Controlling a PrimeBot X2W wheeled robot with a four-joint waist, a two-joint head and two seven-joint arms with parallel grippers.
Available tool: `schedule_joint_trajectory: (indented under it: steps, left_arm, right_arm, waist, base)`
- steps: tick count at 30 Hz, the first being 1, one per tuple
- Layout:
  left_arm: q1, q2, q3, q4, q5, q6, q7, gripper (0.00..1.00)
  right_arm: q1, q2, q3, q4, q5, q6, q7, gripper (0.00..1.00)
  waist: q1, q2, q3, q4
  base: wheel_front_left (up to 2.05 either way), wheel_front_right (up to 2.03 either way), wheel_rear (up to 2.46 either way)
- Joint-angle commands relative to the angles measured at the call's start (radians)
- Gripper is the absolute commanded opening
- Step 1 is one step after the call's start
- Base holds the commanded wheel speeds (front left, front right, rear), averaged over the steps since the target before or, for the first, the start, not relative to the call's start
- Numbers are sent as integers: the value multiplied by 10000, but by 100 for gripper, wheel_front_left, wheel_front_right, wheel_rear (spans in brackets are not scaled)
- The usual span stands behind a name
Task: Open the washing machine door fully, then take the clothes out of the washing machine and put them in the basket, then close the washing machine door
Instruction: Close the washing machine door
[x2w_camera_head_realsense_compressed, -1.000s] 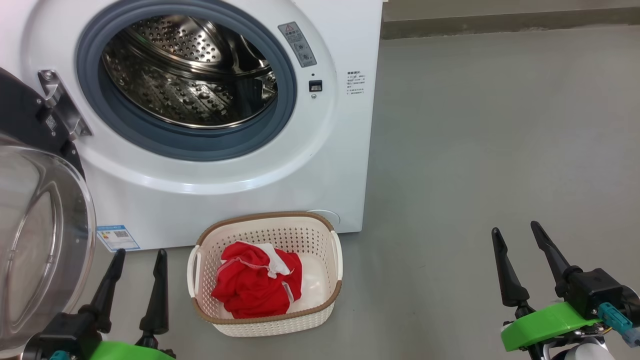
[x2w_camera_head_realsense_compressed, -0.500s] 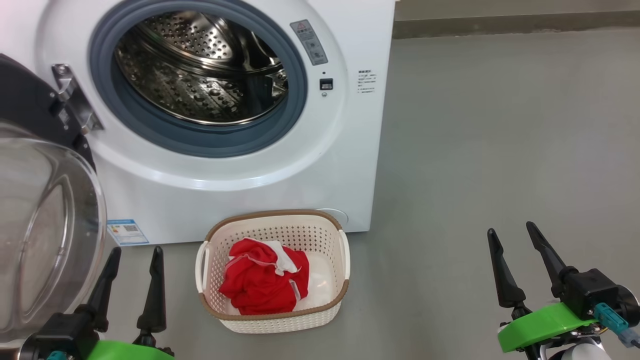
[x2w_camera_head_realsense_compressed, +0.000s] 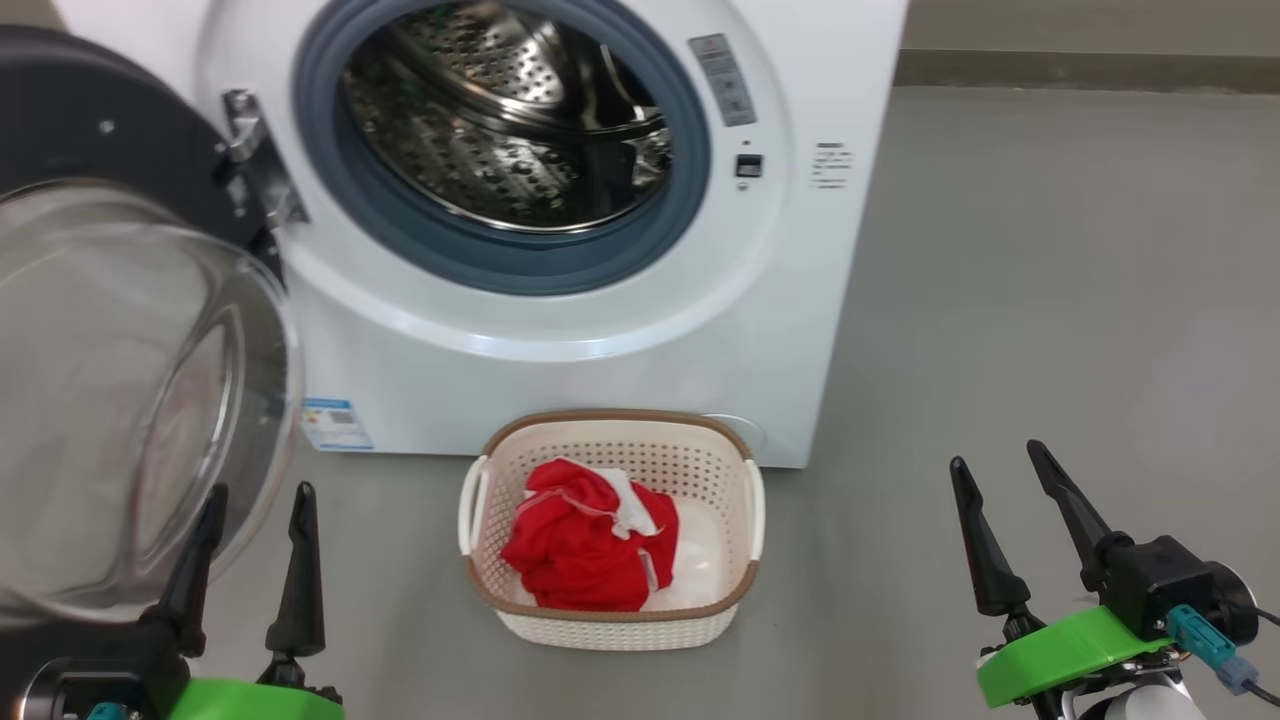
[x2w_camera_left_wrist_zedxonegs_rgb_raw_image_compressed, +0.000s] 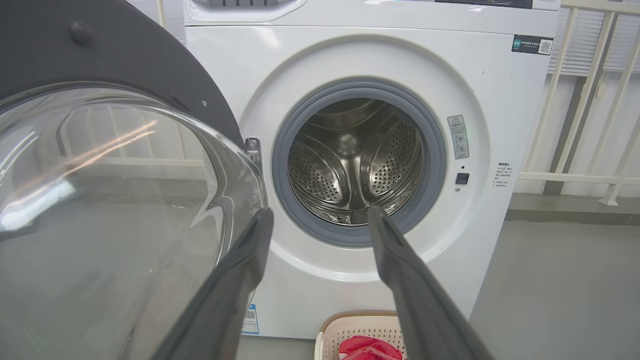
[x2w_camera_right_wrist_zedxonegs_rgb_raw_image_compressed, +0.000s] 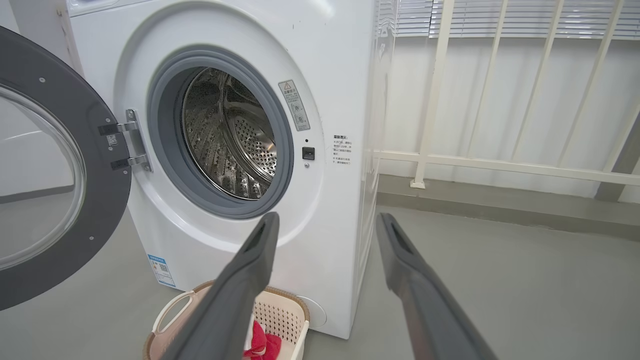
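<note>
Blue sticker (x2w_camera_head_realsense_compressed: 337, 425) (print unreadable) on washing machine (x2w_camera_head_realsense_compressed: 600, 330) — left gripper (x2w_camera_head_realsense_compressed: 259, 490), right gripper (x2w_camera_head_realsense_compressed: 996, 455) both apart.

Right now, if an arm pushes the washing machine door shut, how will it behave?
The washing machine door likely swings rigidly about its steel hinge rather than sliding. Its bulging glass bowl looks smooth and curved, so a push may skid; the black rim seems the safer contact.

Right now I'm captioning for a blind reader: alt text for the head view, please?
A white washing machine stands with its door swung open to the left and no laundry visible in the drum; before it on the floor, a cream basket holds red and white clothes. The left gripper and right gripper hover open at the bottom corners.
</note>
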Motion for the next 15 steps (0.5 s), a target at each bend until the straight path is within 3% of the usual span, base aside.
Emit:
schedule_joint_trajectory:
  steps: [1, 15]
  left_arm:
    - [-107, 80, 398, -352, 130, -51, -120, 100]
    - [65, -79, 499, -524, 323, 23, -120, 100]
  right_arm:
    - [-398, -81, 296, -287, -48, 62, -63, 100]
    - [-552, -161, 638, -341, 19, 62, -63, 100]
  waist:
    - [0, 0, 36, 484]
    - [0, 0, -144, 2108]
  base:
    - [0, 0, 0]
    - [0, 0, 0]
